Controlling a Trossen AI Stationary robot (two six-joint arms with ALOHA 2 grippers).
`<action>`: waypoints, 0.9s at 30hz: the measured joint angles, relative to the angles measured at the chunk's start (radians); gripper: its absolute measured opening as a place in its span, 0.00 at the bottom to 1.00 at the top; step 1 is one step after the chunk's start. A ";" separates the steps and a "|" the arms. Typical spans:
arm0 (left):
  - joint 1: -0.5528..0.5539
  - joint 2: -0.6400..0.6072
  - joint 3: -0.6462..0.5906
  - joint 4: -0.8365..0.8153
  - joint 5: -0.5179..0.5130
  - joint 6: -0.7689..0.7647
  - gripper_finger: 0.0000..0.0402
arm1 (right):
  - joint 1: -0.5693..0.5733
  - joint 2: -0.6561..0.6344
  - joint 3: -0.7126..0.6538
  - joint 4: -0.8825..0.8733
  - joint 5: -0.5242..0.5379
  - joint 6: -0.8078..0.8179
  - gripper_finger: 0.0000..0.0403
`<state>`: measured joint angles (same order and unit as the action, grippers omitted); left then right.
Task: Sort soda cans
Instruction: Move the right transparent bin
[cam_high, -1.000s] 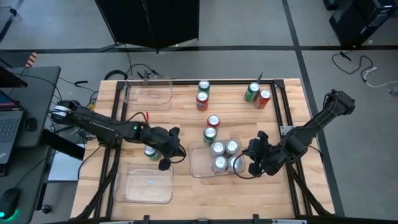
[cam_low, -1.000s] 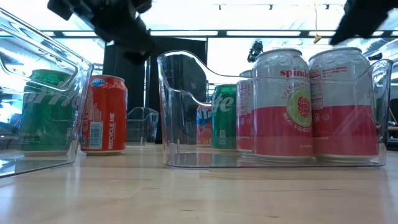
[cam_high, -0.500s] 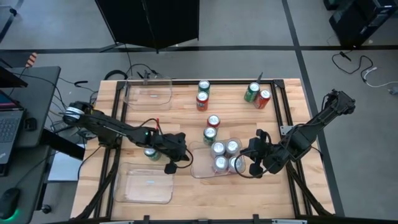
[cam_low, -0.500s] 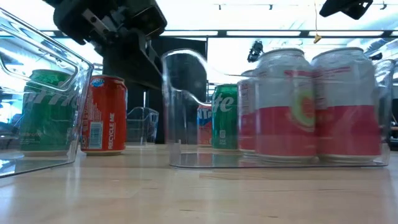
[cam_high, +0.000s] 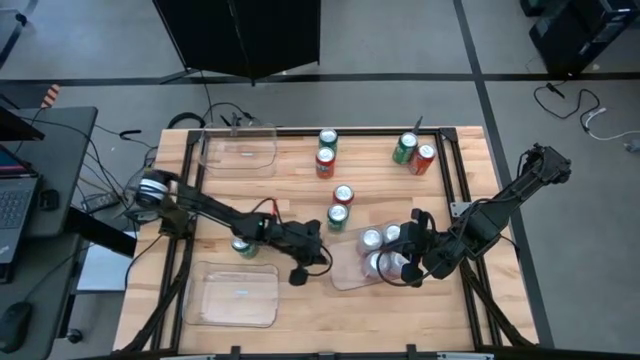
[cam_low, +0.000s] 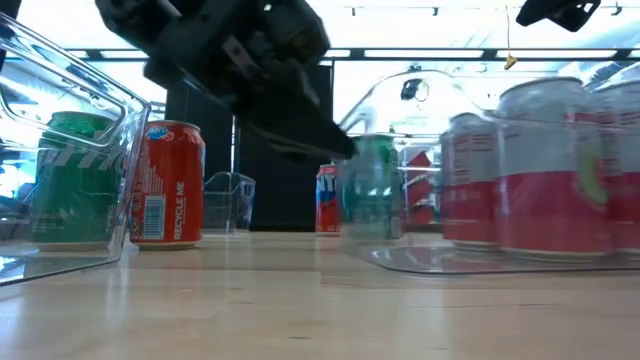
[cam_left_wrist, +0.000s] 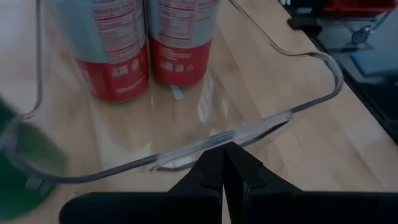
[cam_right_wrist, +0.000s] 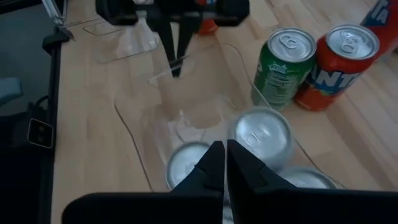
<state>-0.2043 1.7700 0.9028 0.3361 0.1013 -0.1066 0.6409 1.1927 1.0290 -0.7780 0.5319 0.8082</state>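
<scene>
Left end effector closed, tips against the rim of a clear tray holding silver-white cans mid-worktop. Right end effector closed too, at the tray's opposite edge. Red and green cans just beyond the tray; more along the far edge.

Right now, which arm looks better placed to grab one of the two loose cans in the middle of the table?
Probably the left. Its gripper is shut at the tray's edge, just below the red can and green can. The right gripper is shut too, but the tray's silver cans stand between it and them.
</scene>
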 joint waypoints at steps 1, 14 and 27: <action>0.001 0.024 0.012 0.021 0.000 0.000 0.01 | 0.000 0.000 0.000 0.002 -0.002 0.000 0.01; 0.009 0.276 0.203 0.271 0.054 0.001 0.00 | -0.006 0.005 0.001 0.131 -0.048 -0.069 0.01; 0.011 0.270 0.325 0.204 0.280 0.017 0.00 | 0.005 0.099 0.001 0.170 -0.250 -0.062 0.01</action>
<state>-0.1936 2.0405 1.2274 0.5405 0.3817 -0.0897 0.6462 1.2916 1.0298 -0.6079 0.2821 0.7459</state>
